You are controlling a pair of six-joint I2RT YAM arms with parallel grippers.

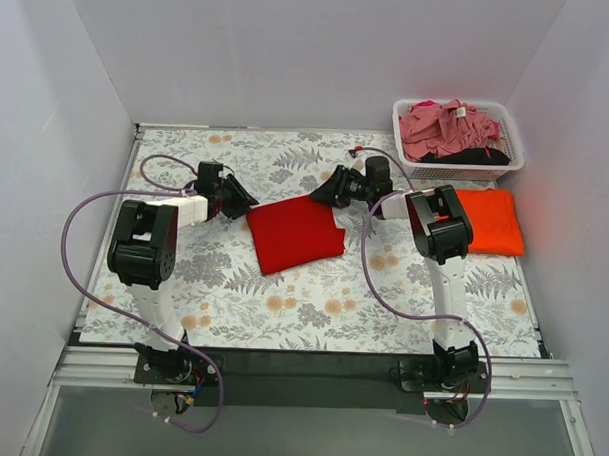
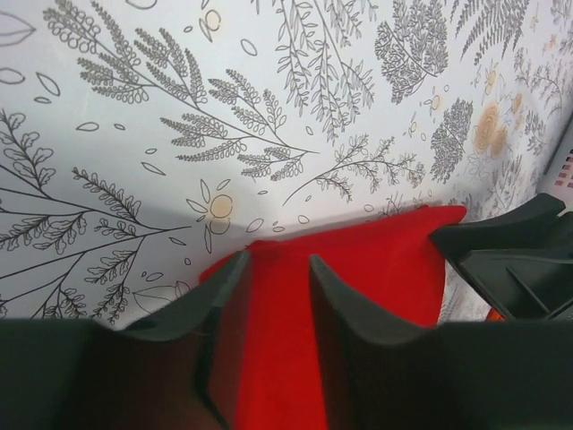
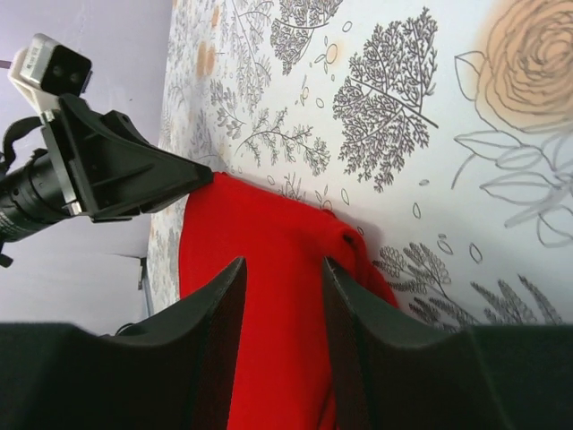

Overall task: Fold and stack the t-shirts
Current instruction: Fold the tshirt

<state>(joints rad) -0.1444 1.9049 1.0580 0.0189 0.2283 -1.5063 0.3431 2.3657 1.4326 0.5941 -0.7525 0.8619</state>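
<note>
A bright red t-shirt (image 1: 292, 233) lies folded into a rough rectangle in the middle of the floral cloth. My left gripper (image 1: 241, 200) is at its far left corner and my right gripper (image 1: 322, 194) at its far right corner. In the left wrist view the left gripper (image 2: 278, 262) is open, with the red shirt (image 2: 376, 260) showing between the jaws. In the right wrist view the right gripper (image 3: 283, 262) is open over the red shirt (image 3: 260, 224). A folded orange t-shirt (image 1: 490, 219) lies at the right. Pink (image 1: 443, 128) and black (image 1: 482, 155) shirts sit in the basket.
The white lattice basket (image 1: 511, 135) stands at the back right corner, behind the orange shirt. The floral table cloth (image 1: 312, 308) covers the table, with white walls on three sides. Each wrist view shows the other gripper: the right one (image 2: 510, 260) and the left one (image 3: 116, 170).
</note>
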